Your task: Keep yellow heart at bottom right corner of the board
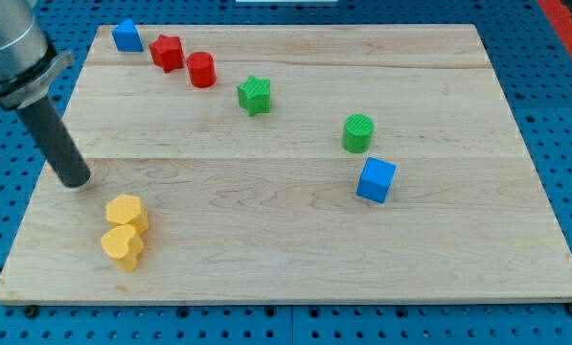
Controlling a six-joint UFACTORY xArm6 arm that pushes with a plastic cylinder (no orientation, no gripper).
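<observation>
Near the surface's (pixel 295 259) lower left lies the yellow heart (pixel 122 246), touching a yellow hexagon (pixel 127 213) just above it — far from the bottom right corner. My tip (pixel 75 179) rests up-left of both, apart; this tool is a bare rod, holding nothing. Blue cube (pixel 376 180) sits mid-right.

One cam only, set high at the view's bottom, angled down. Whole surface (pixel 295 259) fits in frame, approx mid range.
</observation>
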